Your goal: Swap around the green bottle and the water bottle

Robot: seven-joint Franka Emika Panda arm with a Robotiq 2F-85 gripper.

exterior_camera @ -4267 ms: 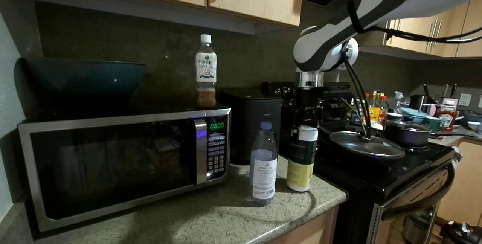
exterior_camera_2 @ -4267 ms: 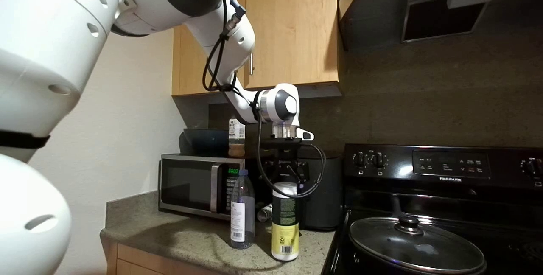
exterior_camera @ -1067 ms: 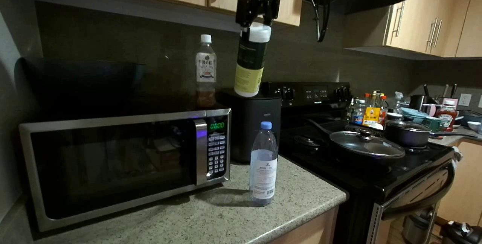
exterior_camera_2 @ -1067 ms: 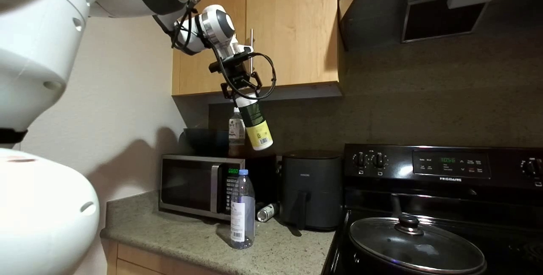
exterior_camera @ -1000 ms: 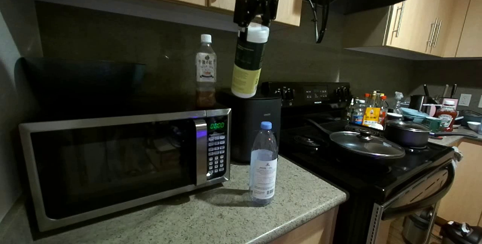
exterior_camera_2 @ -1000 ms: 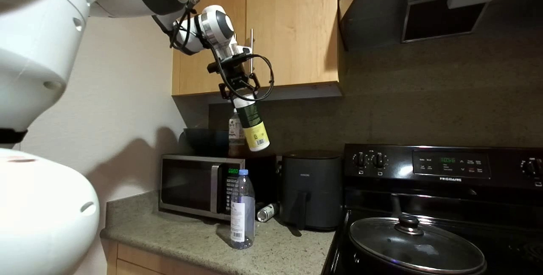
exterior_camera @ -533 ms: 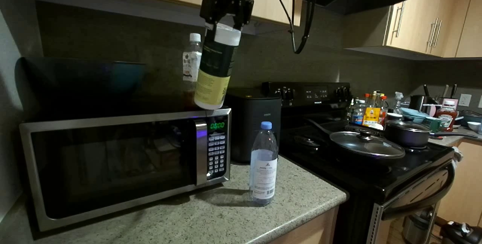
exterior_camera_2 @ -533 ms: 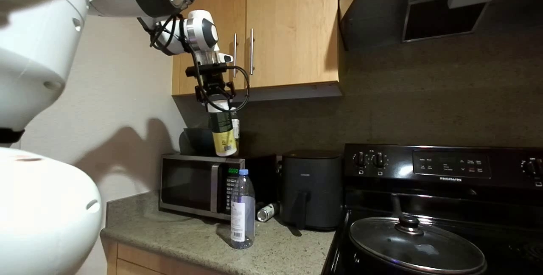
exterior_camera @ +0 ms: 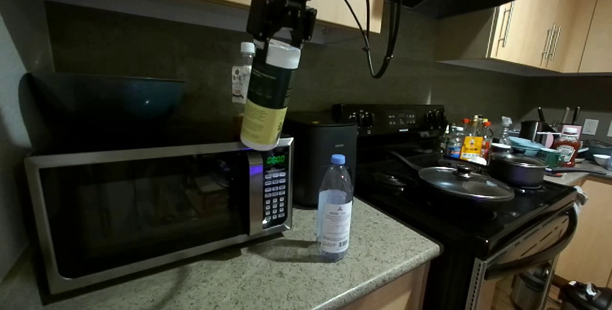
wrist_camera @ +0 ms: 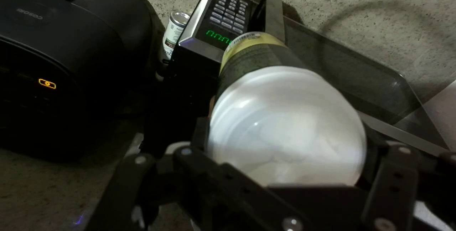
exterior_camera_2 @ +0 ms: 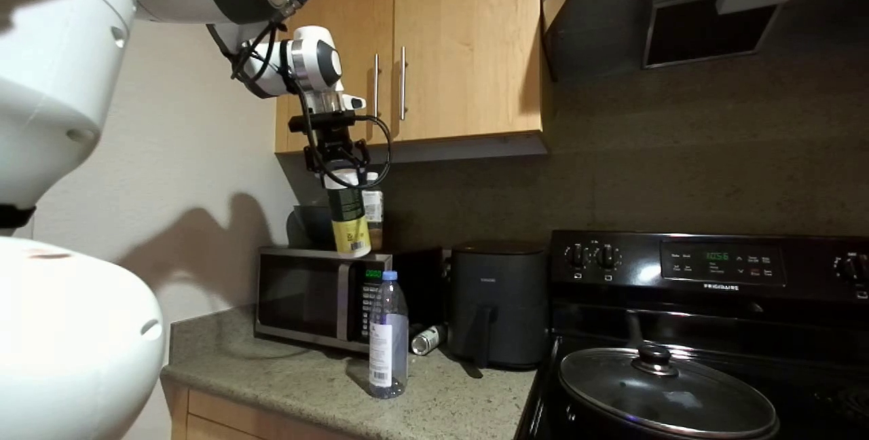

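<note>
kitchen counter point(exterior_camera: 382, 248) bears upright water bottle point(exterior_camera: 335, 221). gripper point(exterior_camera: 279, 47) clamped on green bottle point(exterior_camera: 267, 97), tilted aloft by microwave point(exterior_camera: 158, 214), contact unclear. green bottle's pick-up looks done, both placements left.

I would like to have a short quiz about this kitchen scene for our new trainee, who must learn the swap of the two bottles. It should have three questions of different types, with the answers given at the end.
1. Multiple choice: what does the gripper hold? (A) a pan lid (B) the green bottle (C) a drink can
2. True or false: the water bottle stands upright on the countertop.
3. Fill in the gap: between the microwave and the stove stands a black ____.

Key: 1. B. 2. True. 3. air fryer.
</note>
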